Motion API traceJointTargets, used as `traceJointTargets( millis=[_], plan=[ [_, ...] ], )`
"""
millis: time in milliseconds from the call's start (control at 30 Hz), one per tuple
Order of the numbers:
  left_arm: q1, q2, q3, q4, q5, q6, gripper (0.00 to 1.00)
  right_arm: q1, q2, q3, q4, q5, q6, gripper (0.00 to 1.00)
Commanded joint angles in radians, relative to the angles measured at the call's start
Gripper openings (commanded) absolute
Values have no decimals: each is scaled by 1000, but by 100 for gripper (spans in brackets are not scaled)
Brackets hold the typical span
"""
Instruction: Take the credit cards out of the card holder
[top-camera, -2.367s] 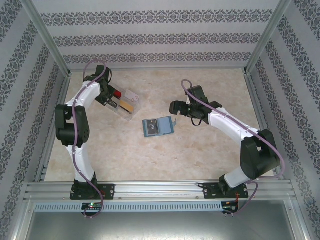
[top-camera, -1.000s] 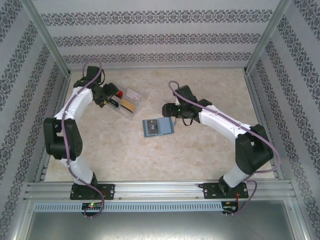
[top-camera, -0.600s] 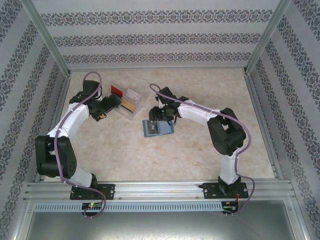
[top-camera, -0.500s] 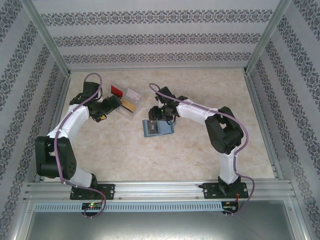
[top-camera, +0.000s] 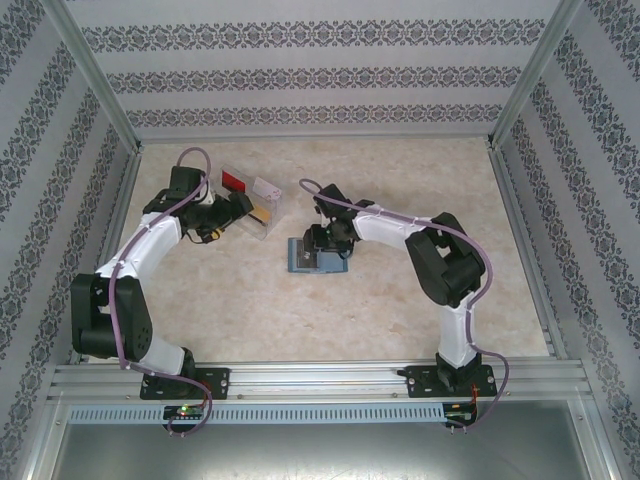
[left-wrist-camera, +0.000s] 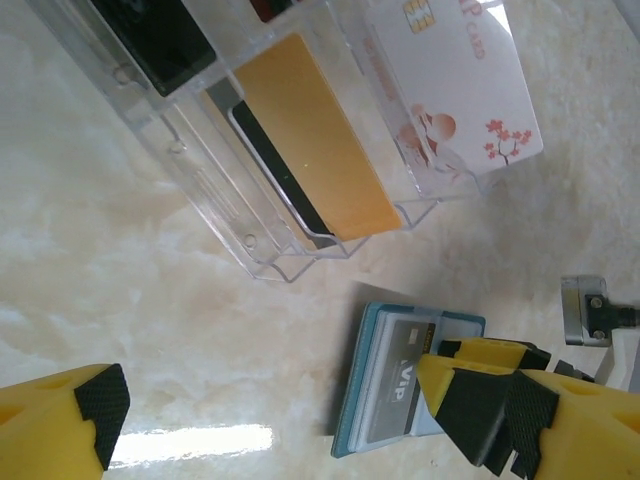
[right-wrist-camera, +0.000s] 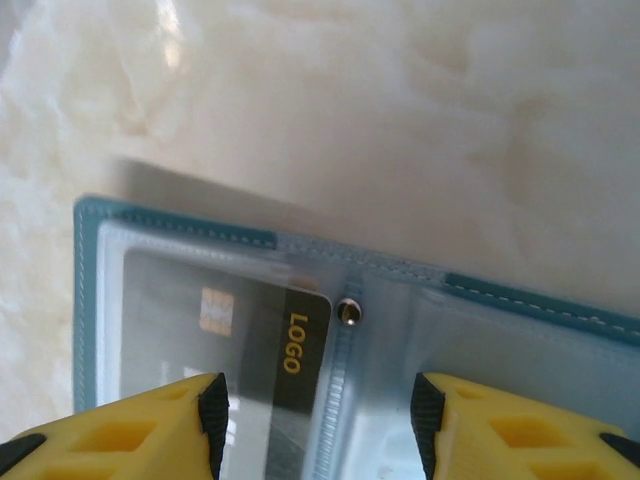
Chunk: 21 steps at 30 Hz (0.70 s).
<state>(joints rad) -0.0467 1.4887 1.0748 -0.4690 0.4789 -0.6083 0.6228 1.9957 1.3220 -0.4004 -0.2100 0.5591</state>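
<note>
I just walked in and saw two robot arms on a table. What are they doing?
They are emptying cards out of a blue card holder that lies open on the table. The right end effector hangs open just over it, above a dark card tucked in a pocket. The left end effector is open and empty beside a clear tray, where an orange card, a white card and a red card already sit.
</note>
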Motion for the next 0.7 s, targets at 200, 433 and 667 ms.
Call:
traceJointTargets(
  millis=[200, 433, 667],
  plan=[
    [-113, 39, -49, 126, 14, -86, 92, 8, -93, -121, -7, 9, -63, 54],
    [-227, 102, 5, 91, 16, -81, 90, 6, -157, -140, 80, -20, 50, 45],
    [-319, 199, 76, 74, 41, -43, 72, -15, -149, -172, 113, -12, 108, 33]
  ],
)
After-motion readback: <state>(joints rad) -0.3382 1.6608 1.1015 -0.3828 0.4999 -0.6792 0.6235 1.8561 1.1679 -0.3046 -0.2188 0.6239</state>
